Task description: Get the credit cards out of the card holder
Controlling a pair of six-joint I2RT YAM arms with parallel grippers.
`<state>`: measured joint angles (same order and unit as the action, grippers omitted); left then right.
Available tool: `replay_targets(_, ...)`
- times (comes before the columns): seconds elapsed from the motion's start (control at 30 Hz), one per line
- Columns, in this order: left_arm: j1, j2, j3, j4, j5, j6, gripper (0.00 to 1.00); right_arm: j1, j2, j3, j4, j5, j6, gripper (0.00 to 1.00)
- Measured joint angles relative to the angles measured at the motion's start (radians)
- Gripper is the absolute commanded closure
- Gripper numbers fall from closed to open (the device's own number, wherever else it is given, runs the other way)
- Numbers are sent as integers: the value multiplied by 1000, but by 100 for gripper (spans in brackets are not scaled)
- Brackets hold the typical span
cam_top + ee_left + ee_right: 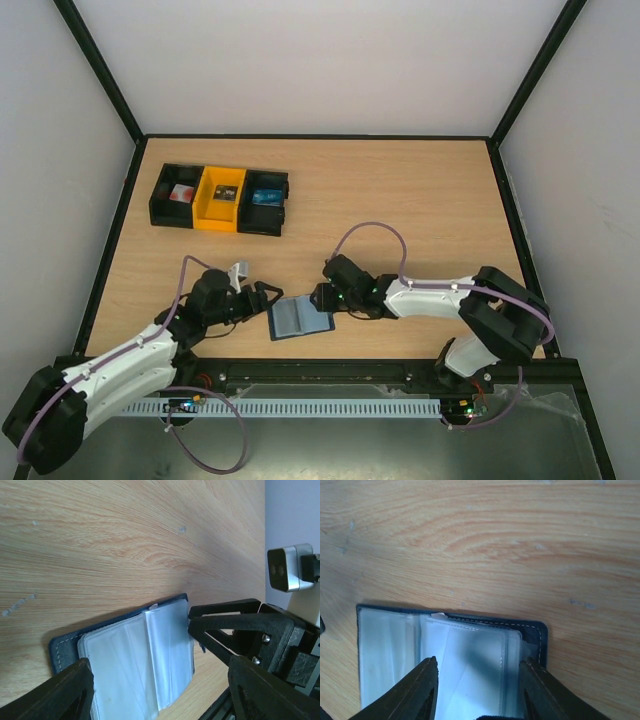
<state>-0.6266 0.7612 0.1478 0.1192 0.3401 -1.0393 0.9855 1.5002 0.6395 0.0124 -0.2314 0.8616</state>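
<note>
Right claw [477, 670] gapes over the open card holder [390, 650], lying lengthwise left-right.

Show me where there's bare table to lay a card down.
Widest bare wood: the far right of the table, between the row of bins and its right edge. A smaller patch lies between the bins and the card holder. Crowded: around the holder, with the left pincer and right pincer at either side.
</note>
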Motion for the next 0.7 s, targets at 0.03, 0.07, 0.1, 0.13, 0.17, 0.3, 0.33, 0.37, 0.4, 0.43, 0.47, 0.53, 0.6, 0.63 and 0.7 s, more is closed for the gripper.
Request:
replay_targets(0.03,-2,6,-4,10,0,-4,31,3,1,-8,3,1,2,57)
replay_targets(0.07,-2,9,-6,14,0,-9,35,5,1,-16,8,1,3,59)
replay_targets(0.1,-2,13,-9,26,-1,-13,38,5,1,-26,16,-1,4,61)
replay_targets(0.13,-2,18,-11,33,-2,-16,40,5,1,-32,29,-3,6,63)
replay_targets(0.17,-2,22,-14,40,-6,-20,42,5,1,-35,37,-4,6,65)
replay_targets(0.3,-2,56,-16,61,-16,-15,43,5,14,-40,62,-9,12,68)
replay_targets(0.33,-2,69,-16,67,-16,-14,43,5,14,-42,67,-8,14,70)
replay_targets(0.37,-2,84,-16,74,-15,-13,43,5,15,-43,69,-6,14,71)
replay_targets(0.4,-2,98,-16,77,-14,-11,43,6,15,-45,69,-4,15,74)
replay_targets(0.43,-2,109,-16,79,-14,-9,43,6,16,-45,69,0,15,76)
replay_targets(0.47,-2,125,-16,83,-12,-5,43,7,17,-45,68,7,16,78)
replay_targets(0.53,-2,146,-16,90,-7,2,42,9,21,-45,68,15,16,80)
replay_targets(0.6,-2,165,-16,98,-4,10,40,10,23,-45,68,20,14,82)
replay_targets(0.63,-2,174,-16,100,-2,15,38,10,23,-45,68,21,13,82)
replay_targets(0.7,-2,187,-17,104,5,21,37,10,23,-45,68,21,13,85)
